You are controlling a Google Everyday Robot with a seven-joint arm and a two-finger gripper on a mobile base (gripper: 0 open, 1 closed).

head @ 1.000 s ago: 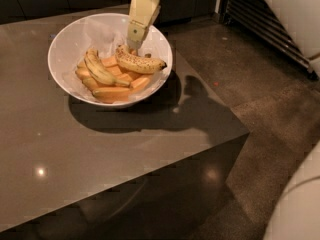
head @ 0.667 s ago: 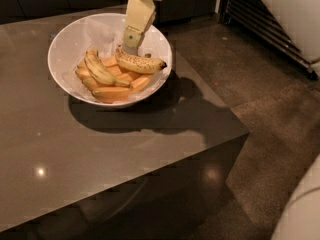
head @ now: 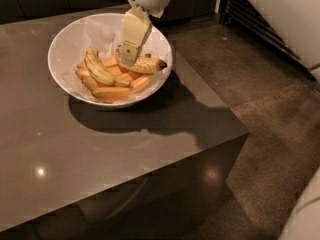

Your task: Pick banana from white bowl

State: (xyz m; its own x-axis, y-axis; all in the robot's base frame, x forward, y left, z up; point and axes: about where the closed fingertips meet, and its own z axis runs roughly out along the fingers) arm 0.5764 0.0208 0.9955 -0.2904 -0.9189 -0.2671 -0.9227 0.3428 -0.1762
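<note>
The white bowl stands on the dark table near its far edge. The brown-freckled banana lies on top of the pile at the bowl's right side, its dark tip pointing right. My gripper reaches down from the top of the view into the bowl and meets the freckled banana's left end. Its cream body hides that end of the banana. The gripper is open and does not have hold of the banana.
Smoother orange pieces and a paler curved banana fill the bowl's left and front. The grey table ends at a right edge, with speckled floor beyond. A slatted grille stands at the far right.
My gripper has come down a little into the bowl and shifted slightly left, onto the freckled banana's left end. The bananas and the bowl have not moved.
</note>
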